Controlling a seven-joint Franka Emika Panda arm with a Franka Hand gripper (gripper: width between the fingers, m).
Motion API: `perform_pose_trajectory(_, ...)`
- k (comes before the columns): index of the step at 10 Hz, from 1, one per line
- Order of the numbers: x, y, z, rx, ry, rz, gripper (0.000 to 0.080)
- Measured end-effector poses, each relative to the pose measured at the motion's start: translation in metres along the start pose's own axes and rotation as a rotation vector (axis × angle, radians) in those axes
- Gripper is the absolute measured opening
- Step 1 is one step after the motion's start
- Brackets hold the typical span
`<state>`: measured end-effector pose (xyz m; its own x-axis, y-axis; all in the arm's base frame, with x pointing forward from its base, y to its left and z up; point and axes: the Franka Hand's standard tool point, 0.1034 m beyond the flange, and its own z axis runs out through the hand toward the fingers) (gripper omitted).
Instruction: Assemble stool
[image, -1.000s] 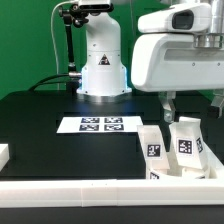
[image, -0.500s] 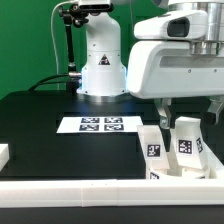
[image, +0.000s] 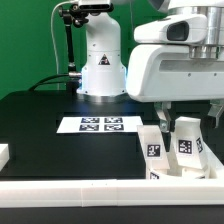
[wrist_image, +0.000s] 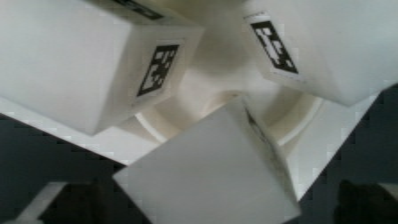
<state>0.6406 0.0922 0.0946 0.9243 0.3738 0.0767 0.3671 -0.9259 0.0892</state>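
In the exterior view, two white tagged stool legs (image: 152, 150) (image: 187, 140) stand at the right, just behind the front rail. My gripper (image: 180, 114) hangs right above them, with one dark finger (image: 165, 120) showing between them. In the wrist view three legs crowd over the round white seat (wrist_image: 270, 112): one leg (wrist_image: 98, 70), another (wrist_image: 311, 50), and the nearest leg (wrist_image: 214, 170). My gripper (wrist_image: 214, 208) is open, its dark fingers (wrist_image: 68, 200) on either side of the nearest leg, not closed on it. The seat is partly hidden in the exterior view.
The marker board (image: 100, 125) lies flat in the middle of the black table. The robot base (image: 102, 70) stands behind it. A long white rail (image: 70, 195) runs along the front edge, and a small white block (image: 4, 153) sits at the exterior view's left.
My hand has come lower over the legs and shifted a little toward the exterior view's left. The legs have not moved.
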Motion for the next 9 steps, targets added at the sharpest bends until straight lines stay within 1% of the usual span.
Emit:
perform_pose_trajectory(1, -0.0001, 0.0001, 0.0, 0.0, 0.0, 0.0, 0.0563)
perform_pose_trajectory(2, 0.0, 0.0001, 0.0, 0.0, 0.0, 0.001, 0.0428)
perform_pose_trajectory(3, 0.0002, 0.0002, -0.0002, 0.0, 0.001, 0.001, 0.0428)
perform_pose_trajectory(4, 0.0003, 0.0001, -0.0002, 0.0, 0.001, 0.001, 0.0338)
perform_pose_trajectory(9, 0.0003, 0.0004, -0.0002, 0.0, 0.001, 0.07, 0.0338)
